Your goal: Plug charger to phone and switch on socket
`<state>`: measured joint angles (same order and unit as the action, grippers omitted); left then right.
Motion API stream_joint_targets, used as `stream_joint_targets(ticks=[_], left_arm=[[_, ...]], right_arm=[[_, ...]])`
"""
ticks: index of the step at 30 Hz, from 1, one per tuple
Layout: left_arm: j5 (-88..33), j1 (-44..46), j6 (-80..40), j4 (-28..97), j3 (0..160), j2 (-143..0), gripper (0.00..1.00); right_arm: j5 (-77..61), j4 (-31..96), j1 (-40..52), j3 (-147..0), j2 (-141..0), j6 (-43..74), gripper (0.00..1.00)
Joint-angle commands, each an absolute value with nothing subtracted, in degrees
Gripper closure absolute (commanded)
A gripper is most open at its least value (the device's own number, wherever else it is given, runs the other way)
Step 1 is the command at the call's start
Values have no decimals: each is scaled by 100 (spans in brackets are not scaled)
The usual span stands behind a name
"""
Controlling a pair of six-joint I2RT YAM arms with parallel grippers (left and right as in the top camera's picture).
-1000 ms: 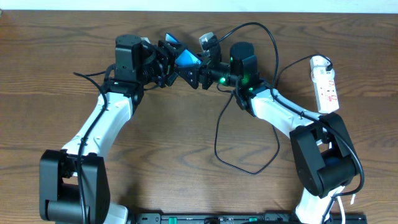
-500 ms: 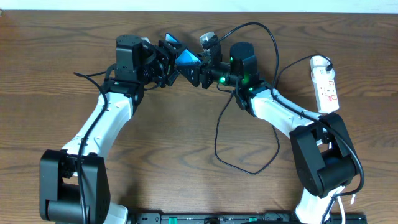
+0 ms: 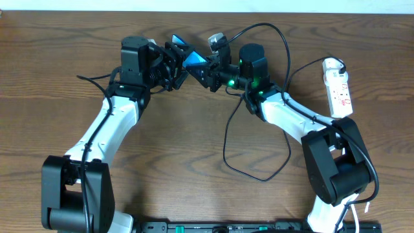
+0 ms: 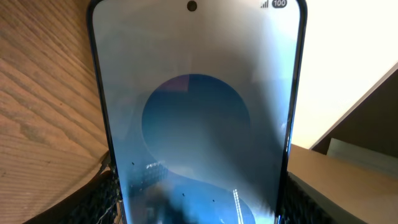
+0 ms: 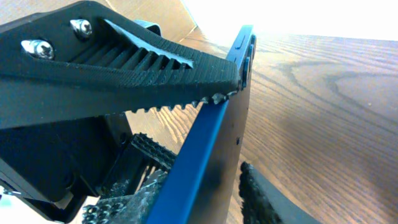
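Note:
The phone [image 3: 193,61], its screen bright blue, is held up on edge above the back of the table between both arms. My left gripper [image 3: 178,65] is shut on it across its width, with pads [image 4: 102,200] on both long edges of the phone [image 4: 199,112]. My right gripper [image 3: 204,72] comes from the other side. In the right wrist view the phone [image 5: 211,137] runs slantwise between the right gripper [image 5: 205,194], its fingers either side and still closing. The charger [image 3: 226,145] loops over the table; its plug tip is not visible. The socket [image 3: 339,87] lies far right.
A serrated finger [image 5: 124,74] of the left gripper crosses the top of the right wrist view, right against the phone's edge. A black cord [image 3: 326,63] curls at the socket's far end. A dark rail [image 3: 246,226] runs along the table's front edge.
The right gripper's jaws have narrowed around the phone. Both arms and the phone have hardly moved.

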<state>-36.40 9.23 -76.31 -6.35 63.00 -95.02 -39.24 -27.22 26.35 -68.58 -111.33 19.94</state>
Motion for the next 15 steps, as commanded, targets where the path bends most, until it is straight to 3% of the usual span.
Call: stream_joint_targets(ticks=[1,9,11,14,15], left_arm=[[-3787,1011,-7618,-690,6313,-9419,93],[-3785,1011,-7618,-690,6313,-9419,92],[-3785,1011,-7618,-690,6313,-9419,87],[-3785,1011,-7618,-690,6313,-9419,83],[-3785,1011,-7618,-687,6313,-9419,78]], right_arm=[[-3909,-2727,2689,-6943,-11080,1970,68],[-3889,-2724,2689,-6943,-11080,1970,92],[-3889,-2724,2689,-6943,-11080,1973,99],[-3889,-2724,2687,-6943,-11080,1970,99],[-3887,-2724,2687,-6943,-11080,1970,99]])
